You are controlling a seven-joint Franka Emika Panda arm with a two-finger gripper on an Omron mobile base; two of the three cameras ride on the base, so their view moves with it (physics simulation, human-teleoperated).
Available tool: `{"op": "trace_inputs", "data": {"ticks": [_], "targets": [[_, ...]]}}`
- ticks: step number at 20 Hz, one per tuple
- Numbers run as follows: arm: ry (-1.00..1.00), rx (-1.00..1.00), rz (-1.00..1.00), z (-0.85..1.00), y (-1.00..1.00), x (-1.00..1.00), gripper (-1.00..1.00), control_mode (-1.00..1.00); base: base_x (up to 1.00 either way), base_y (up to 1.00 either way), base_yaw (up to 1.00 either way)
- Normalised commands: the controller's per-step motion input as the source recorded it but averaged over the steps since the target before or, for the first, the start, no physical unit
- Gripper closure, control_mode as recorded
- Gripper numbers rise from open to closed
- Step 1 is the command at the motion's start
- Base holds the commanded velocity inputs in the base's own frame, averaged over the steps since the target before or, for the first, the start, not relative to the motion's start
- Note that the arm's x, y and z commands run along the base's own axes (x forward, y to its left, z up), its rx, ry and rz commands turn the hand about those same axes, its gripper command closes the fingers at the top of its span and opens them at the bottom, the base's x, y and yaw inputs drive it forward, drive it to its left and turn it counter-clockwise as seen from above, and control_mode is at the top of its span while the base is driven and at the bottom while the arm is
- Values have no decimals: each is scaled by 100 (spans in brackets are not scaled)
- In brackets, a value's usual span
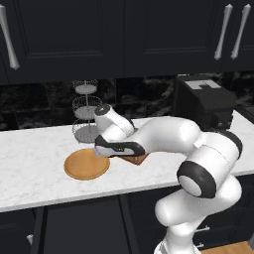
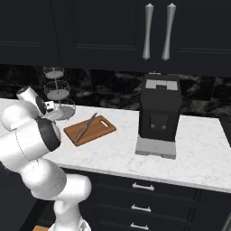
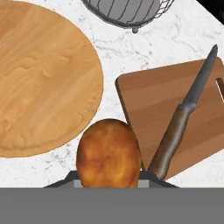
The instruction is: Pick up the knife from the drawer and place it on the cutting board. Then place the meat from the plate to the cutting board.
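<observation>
Nearest your hand camera, the end effector (image 3: 109, 175) is clamped narrow on the meat (image 3: 108, 154), which hangs over the marble strip of bench (image 3: 131, 52) between the plate (image 3: 43, 78) and the cutting board (image 3: 153, 105); you have the bare plate's rim just to one side and the board's corner just to the other; the knife (image 3: 183, 118) lies diagonally on the board, handle end at its near edge; farther off, a wire basket stand (image 1: 85, 111) sits beyond the plate; a black coffee machine (image 2: 160, 113) stands well apart from the board.
</observation>
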Motion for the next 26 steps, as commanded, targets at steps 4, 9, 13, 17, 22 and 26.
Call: {"op": "trace_inputs", "data": {"ticks": [4,9,13,17,22,26], "targets": [[0,0,-8,16,-100,0,100,-100,0,0,0],[1,3,-8,3,-100,0,100,-100,0,0,0],[3,7,-8,0,-100,8,100,-100,0,0,0],[2,12,-3,0,-97,21,100,-100,0,0,0],[1,11,0,0,-61,35,100,-100,0,0,0],[7,4,0,-7,-19,58,100,-100,0,0,0]]}}
